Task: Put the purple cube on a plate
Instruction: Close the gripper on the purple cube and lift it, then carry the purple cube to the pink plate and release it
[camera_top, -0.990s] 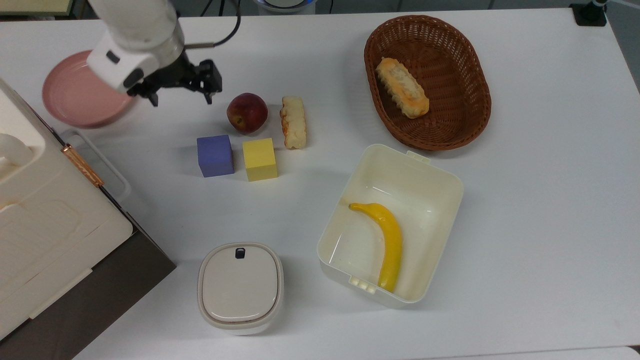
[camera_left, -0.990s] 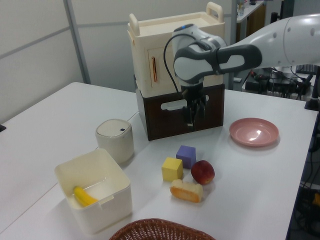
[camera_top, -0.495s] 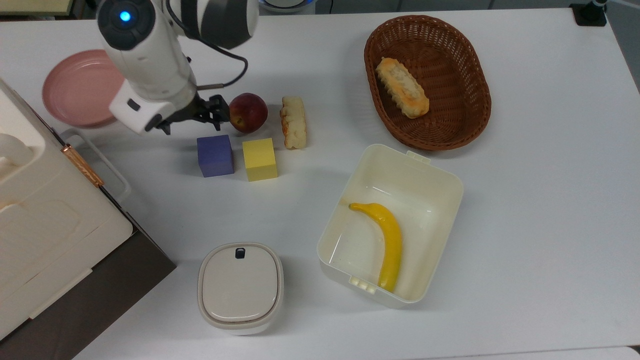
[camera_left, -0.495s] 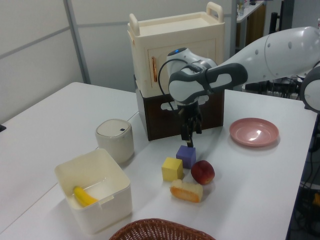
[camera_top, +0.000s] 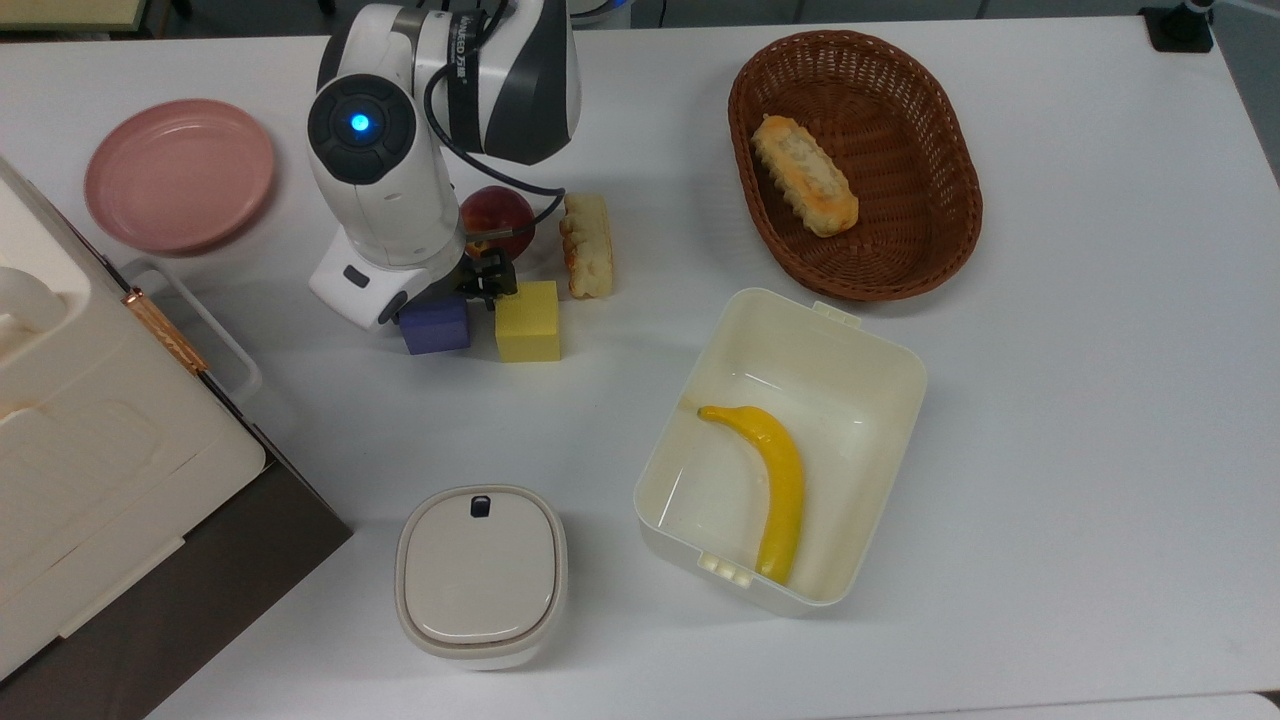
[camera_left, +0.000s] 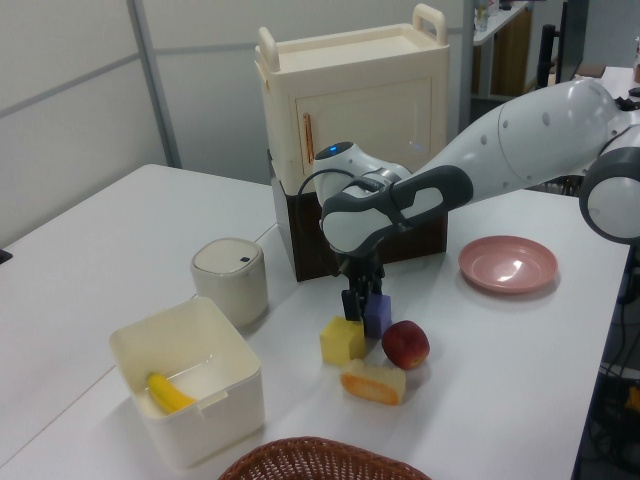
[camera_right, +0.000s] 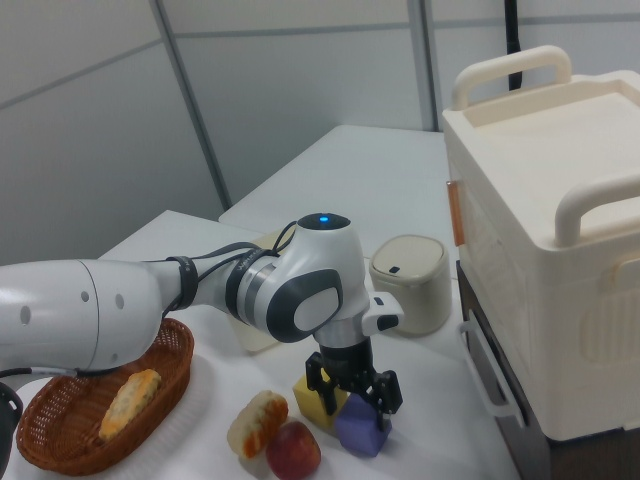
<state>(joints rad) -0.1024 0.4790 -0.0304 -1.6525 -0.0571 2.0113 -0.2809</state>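
The purple cube (camera_top: 437, 327) sits on the white table next to the yellow cube (camera_top: 528, 320), and the arm's wrist covers its upper part in the top view. My gripper (camera_right: 354, 394) has come down over the purple cube (camera_right: 360, 430) and stands open, with a finger on either side of it. One finger (camera_top: 495, 281) is in the gap between the two cubes. The left view has the gripper (camera_left: 360, 300) low over the purple cube (camera_left: 378, 315). The pink plate (camera_top: 180, 175) lies bare at the top view's far left, well apart from the cube.
A red apple (camera_top: 500, 212) and a bread piece (camera_top: 587, 245) lie just behind the cubes. A wicker basket (camera_top: 940, 230) holds another bread. An open cream box (camera_top: 880, 360) holds a banana. A lidded pot (camera_top: 480, 575) and a cream cabinet (camera_top: 90, 440) stand at the top view's left.
The arm swung from beside the plate to the cubes and dropped over the purple cube. The yellow cube shifted slightly toward the top view's right.
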